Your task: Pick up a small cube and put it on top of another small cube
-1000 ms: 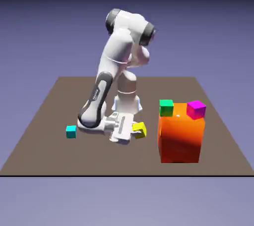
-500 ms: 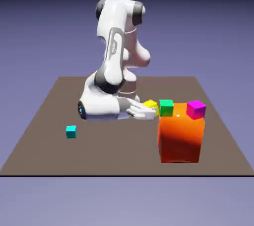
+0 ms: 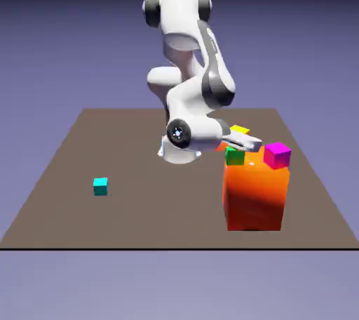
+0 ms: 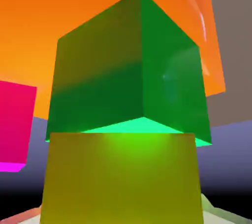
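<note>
Yellow cube (image 3: 239, 130) is mostly tucked behind the gripper (image 4: 122, 217) in the exterior view, up by the orange block (image 3: 254, 196), just a bit of its top poking out. Hand view has it big at the bottom edge, between the fingertips, its near part cut off by the frame. Honestly can't tell if the jaws are clamped on it or slightly apart, since only slivers of the tips show. Green cube (image 4: 133, 66) sits on the block, upper part blocked by the gripper in the exterior view. The yellow one is at its bright top face and covers part of it, but whether they touch, no clue. Magenta cube (image 3: 278, 156) is on the block too, cut off in the hand view.
</note>
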{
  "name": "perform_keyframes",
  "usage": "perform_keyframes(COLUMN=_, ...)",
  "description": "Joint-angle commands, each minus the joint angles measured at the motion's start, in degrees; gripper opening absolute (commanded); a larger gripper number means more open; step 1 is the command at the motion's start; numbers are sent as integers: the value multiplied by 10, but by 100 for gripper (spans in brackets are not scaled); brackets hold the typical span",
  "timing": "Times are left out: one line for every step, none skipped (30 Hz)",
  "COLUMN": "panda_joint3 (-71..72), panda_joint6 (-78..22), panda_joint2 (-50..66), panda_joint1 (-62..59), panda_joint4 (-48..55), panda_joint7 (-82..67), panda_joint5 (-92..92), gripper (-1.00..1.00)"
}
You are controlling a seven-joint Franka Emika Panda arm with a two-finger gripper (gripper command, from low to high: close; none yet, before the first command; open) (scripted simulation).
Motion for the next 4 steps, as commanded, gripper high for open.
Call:
perform_keyframes(panda_joint3=-3, panda_joint6=-15, panda_joint2=6, panda_joint1=-4, panda_joint4=21, panda_joint7=6, panda_joint5=-3, gripper=100)
perform_keyframes(panda_joint3=-6, panda_joint6=-31, panda_joint2=12, panda_joint1=-8, panda_joint4=42, panda_joint7=11, panda_joint5=-6, gripper=100)
perform_keyframes(panda_joint3=-9, panda_joint6=-46, panda_joint2=18, panda_joint1=-13, panda_joint4=62, panda_joint7=17, panda_joint5=-9, gripper=100)
perform_keyframes(panda_joint3=-11, panda_joint6=-58, panda_joint2=22, panda_joint1=-16, panda_joint4=78, panda_joint7=21, panda_joint5=-11, gripper=100)
